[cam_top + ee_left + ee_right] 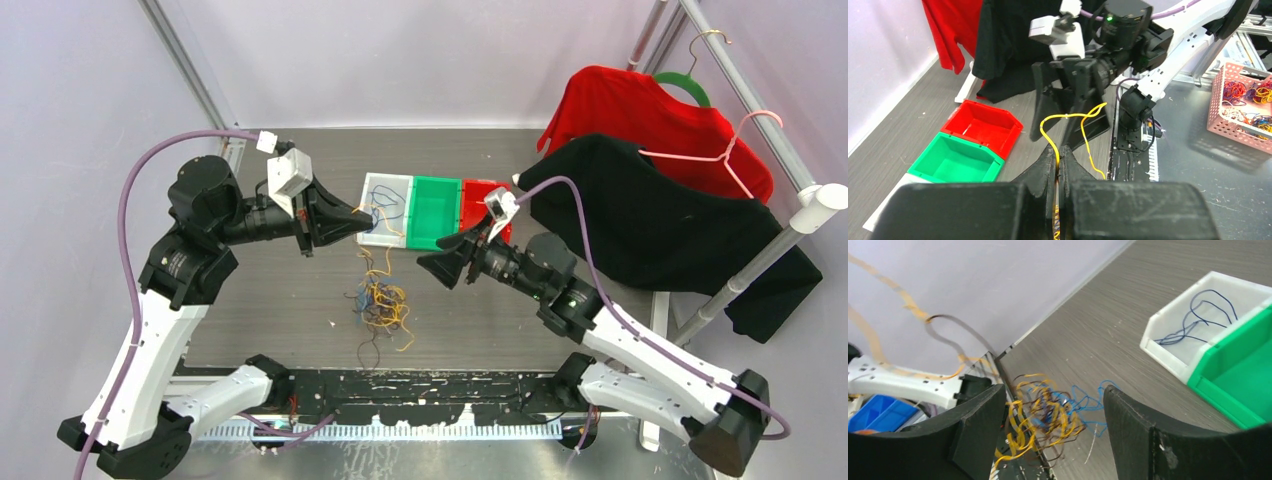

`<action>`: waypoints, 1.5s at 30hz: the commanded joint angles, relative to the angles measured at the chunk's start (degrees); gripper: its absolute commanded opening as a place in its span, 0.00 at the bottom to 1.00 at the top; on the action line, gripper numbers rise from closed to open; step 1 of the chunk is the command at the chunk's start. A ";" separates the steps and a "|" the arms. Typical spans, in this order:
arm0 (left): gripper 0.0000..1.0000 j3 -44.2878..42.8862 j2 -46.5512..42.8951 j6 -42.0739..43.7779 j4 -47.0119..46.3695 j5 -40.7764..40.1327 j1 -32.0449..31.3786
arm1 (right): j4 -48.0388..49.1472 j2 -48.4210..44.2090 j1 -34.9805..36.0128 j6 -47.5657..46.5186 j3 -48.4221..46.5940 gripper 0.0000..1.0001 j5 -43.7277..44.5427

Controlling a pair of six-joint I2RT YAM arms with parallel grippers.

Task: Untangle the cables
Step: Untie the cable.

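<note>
When looked at from above, left gripper point(365, 218): raised at the near-left corner of the white bin point(368, 190), its arm folded sharply at the elbow.
Right gripper point(437, 264): pointed leftwards and lifted just in front of the green bin point(432, 182); the red bin point(480, 187) is partly hidden behind its wrist.
Cables point(382, 305): a tangle of orange-yellow, blue and dark strands hangs from the left gripper over the grey table point(280, 290) between the two arms.
Left wrist view, jaws: pressed together, with the yellow cable point(1068, 116) pinched between them and looped upward in front of the right gripper.
Pink basket point(1219, 95): set at the right, with coloured loops inside.
Right wrist view, jaws: spread wide apart beside the tangle, which is seen hanging above the table between the two fingers.
Blue cable point(1193, 320): laid inside the white bin, beside the green bin.
</note>
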State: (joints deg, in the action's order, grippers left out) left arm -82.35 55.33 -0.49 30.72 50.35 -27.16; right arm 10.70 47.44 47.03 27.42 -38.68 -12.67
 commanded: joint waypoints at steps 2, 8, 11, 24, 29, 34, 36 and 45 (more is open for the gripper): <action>0.00 -1.50 -0.91 0.06 -1.37 2.64 -0.22 | 10.85 8.78 -1.50 4.08 -5.65 0.76 -4.13; 0.00 -1.28 -0.87 0.71 -0.40 2.91 -0.17 | 30.13 16.76 -1.28 15.44 -8.42 0.78 -19.35; 0.00 -1.28 -0.76 0.87 -0.37 2.94 -0.22 | 30.90 17.77 0.17 15.17 -9.05 0.78 -22.63; 0.00 -1.72 -0.01 0.21 -0.79 2.98 -0.20 | 21.23 24.21 6.29 5.81 -16.53 0.73 -20.02; 0.00 -2.55 0.00 -1.05 -1.17 3.46 -0.18 | 24.42 29.16 6.43 9.00 -18.48 0.47 -18.95; 0.00 -4.67 0.21 -2.15 -1.79 3.10 -0.18 | 30.00 31.01 6.89 11.56 -14.92 0.24 -17.38; 0.00 -5.66 0.46 -2.46 -2.40 2.65 -0.18 | 31.53 31.37 7.14 12.34 -13.26 0.14 -16.80; 0.00 -10.15 1.94 -0.30 -4.85 -3.92 -0.18 | 32.81 31.62 7.79 13.17 -8.25 0.07 -13.62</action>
State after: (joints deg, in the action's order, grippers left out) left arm -89.14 56.55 -1.50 29.78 49.84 -27.16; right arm 38.61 79.15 54.35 39.75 -47.75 -28.80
